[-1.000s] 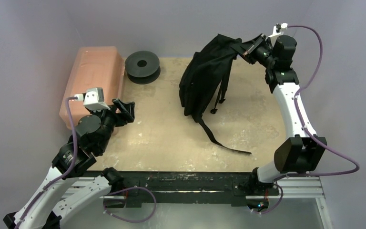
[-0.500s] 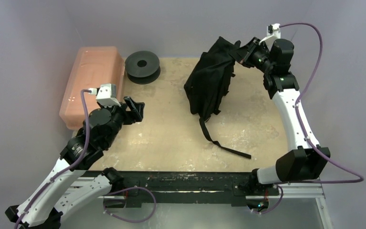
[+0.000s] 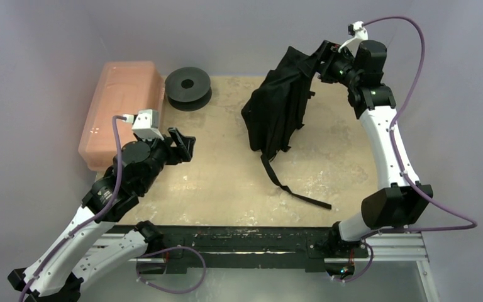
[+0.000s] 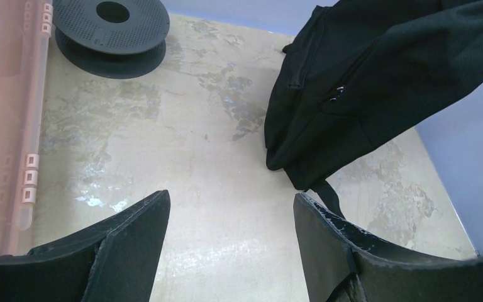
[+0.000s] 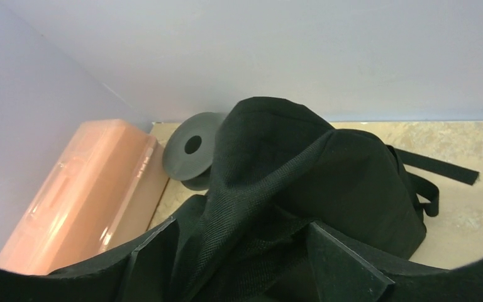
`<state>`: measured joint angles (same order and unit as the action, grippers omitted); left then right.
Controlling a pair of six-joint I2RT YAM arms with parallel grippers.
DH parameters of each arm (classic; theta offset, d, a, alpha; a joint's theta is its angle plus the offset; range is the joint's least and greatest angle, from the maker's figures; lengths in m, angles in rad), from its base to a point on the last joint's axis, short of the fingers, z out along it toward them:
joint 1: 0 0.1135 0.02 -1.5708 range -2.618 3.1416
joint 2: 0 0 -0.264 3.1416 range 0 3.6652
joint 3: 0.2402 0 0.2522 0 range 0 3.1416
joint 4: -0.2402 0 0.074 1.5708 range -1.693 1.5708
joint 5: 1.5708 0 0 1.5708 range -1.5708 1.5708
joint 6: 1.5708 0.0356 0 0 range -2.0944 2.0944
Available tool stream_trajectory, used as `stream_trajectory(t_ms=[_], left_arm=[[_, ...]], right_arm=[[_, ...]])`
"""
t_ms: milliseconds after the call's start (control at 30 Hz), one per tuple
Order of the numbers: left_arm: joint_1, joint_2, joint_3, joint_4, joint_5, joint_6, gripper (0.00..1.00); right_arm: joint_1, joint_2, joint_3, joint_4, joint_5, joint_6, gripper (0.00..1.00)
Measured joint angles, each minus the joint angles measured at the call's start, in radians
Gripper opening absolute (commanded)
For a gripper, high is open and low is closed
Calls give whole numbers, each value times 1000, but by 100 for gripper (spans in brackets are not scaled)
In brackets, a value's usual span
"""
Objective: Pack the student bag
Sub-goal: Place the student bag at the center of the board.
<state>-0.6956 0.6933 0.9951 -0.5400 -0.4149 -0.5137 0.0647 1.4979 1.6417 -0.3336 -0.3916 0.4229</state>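
Observation:
The student bag (image 3: 277,107) is a soft black fabric backpack, standing slumped at the back right of the table, its top corner raised toward my right gripper (image 3: 322,56). In the right wrist view the right gripper (image 5: 240,223) is open, jaws wide apart, with a fold of the bag (image 5: 327,176) lying loosely between them. One long strap (image 3: 292,189) trails toward the near edge. My left gripper (image 3: 182,146) hovers open over bare table left of the bag (image 4: 365,82), nothing between its fingers (image 4: 132,233).
A pink translucent box (image 3: 122,104) lies along the table's left edge, also seen in the left wrist view (image 4: 0,113). A black round spool (image 3: 188,87) sits at the back, next to the box. Grey walls close the back and sides.
My right gripper has gone from shut on the bag's top to wide open. The left arm swung right toward the middle. The bag has sagged a little.

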Motion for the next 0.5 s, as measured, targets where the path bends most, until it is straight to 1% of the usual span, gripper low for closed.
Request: stream_trajectory(t_ms=[133,167,233,267,367,500], left_arm=[[0,6,0,0,12,0,71],[0,7,0,0,15,-1,71],[0,10,0,0,19,-1,71],[0,11,0,0,20,0,71],[0,14,0,0,23,-1,71],[0,18,0,0,34,-1,71]], right_arm=[[2,27,60,-25,-23,-2,79],[2,35,82,-37,-24,-2,80],[2,47,114,-53,-23,-8,88],[2,48,118,-56,-23,-10,90],[2,47,118,-63,-24,-16,90],[2,56,137,-76,-34,-19,83]])
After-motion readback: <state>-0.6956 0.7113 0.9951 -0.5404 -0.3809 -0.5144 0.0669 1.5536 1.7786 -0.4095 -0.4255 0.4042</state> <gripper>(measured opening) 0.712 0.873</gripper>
